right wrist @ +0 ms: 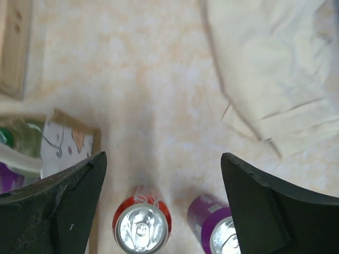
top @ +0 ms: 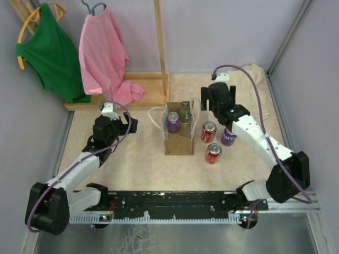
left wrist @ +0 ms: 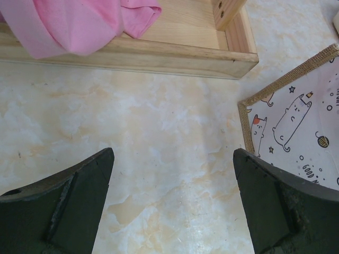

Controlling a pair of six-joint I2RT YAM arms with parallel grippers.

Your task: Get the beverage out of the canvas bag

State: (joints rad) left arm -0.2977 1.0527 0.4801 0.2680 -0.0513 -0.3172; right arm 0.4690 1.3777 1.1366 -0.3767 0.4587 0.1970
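Observation:
The canvas bag stands upright mid-table, tan-brown with a white rope handle on its left. Inside it I see a purple can and a green-capped bottle. My left gripper is open and empty, left of the bag and apart from it. In the left wrist view the bag's printed outer side shows at the right. My right gripper is open and empty, up at the bag's back right. In the right wrist view the bag is at the left.
Right of the bag stand two red cans and a purple can; one red can and the purple can show below my right gripper. A pale cloth lies at the back right. A wooden rack base with a pink shirt stands behind.

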